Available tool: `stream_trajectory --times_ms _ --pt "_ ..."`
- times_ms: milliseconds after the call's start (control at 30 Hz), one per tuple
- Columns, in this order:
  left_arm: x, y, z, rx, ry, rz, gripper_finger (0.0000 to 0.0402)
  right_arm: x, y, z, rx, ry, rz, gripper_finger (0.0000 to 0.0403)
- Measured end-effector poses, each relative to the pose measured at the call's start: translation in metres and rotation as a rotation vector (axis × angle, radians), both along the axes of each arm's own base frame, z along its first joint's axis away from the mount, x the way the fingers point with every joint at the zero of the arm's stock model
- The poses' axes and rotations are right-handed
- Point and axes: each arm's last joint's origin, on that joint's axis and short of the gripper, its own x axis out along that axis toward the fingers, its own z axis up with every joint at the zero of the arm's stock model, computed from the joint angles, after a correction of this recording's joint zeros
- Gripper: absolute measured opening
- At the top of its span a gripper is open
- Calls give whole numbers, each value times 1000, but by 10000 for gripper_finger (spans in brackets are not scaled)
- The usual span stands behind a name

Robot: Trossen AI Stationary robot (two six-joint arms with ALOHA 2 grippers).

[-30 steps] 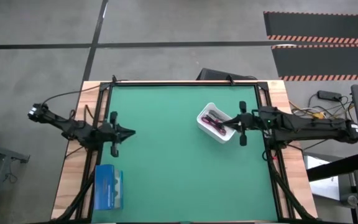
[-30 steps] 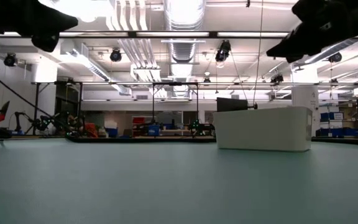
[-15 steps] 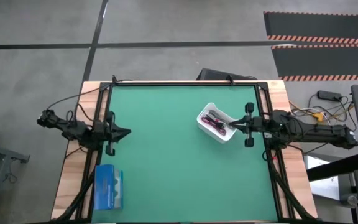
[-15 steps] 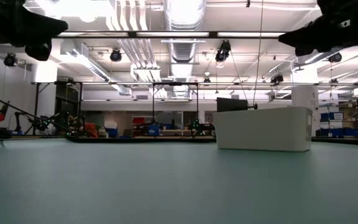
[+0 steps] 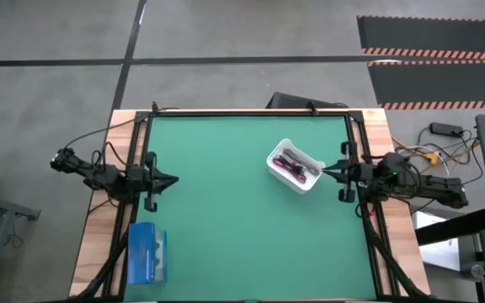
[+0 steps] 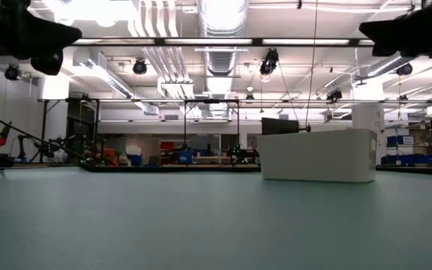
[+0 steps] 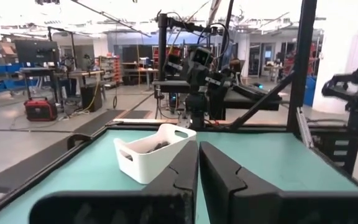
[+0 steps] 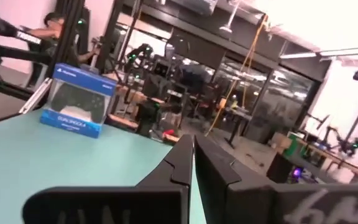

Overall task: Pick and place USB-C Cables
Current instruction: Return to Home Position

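Note:
The USB-C cables point(image 5: 292, 165) lie bundled inside a small white bin point(image 5: 308, 183) on the right half of the green mat; magenta-red and black strands show, the others I cannot make out. In the left wrist view dark cable point(image 7: 155, 146) peeks over the bin's rim point(image 7: 143, 163). My right gripper point(image 5: 325, 172) is shut and hovers just right of the bin, touching nothing. My left gripper point(image 5: 173, 178) is shut and waits above the mat's left edge. Both sets of fingertips show closed in the wrist views point(image 7: 198, 149) point(image 8: 192, 144).
A flat blue box point(image 5: 147, 252) lies at the table's near left corner, and it shows in the right wrist view point(image 8: 79, 102) too. In the low view the bin point(image 6: 317, 155) stands on the mat with both arms high above. Black frame rails border the mat point(image 5: 226, 219).
My right gripper has drawn back from above the bin toward the table's right edge and now hangs beside the bin. My left arm has pulled back a little toward the left edge. The bin and cables have stayed put.

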Motion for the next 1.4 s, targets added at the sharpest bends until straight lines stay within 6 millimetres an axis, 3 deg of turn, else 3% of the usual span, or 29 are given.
stream_trajectory --times_ms 167,567,1033,1400 --pt "1 0 -1 19 15 1 0 2 0 -2 -48 -4 1 8" --pt "1 0 -1 16 13 5 0 7 5 -21 -77 -29 190 8" --pt "2 -1 -2 20 21 5 0 7 4 -23 234 25 244 9" --pt "2 -1 -2 21 23 5 0 8 4 -24 240 36 244 9"
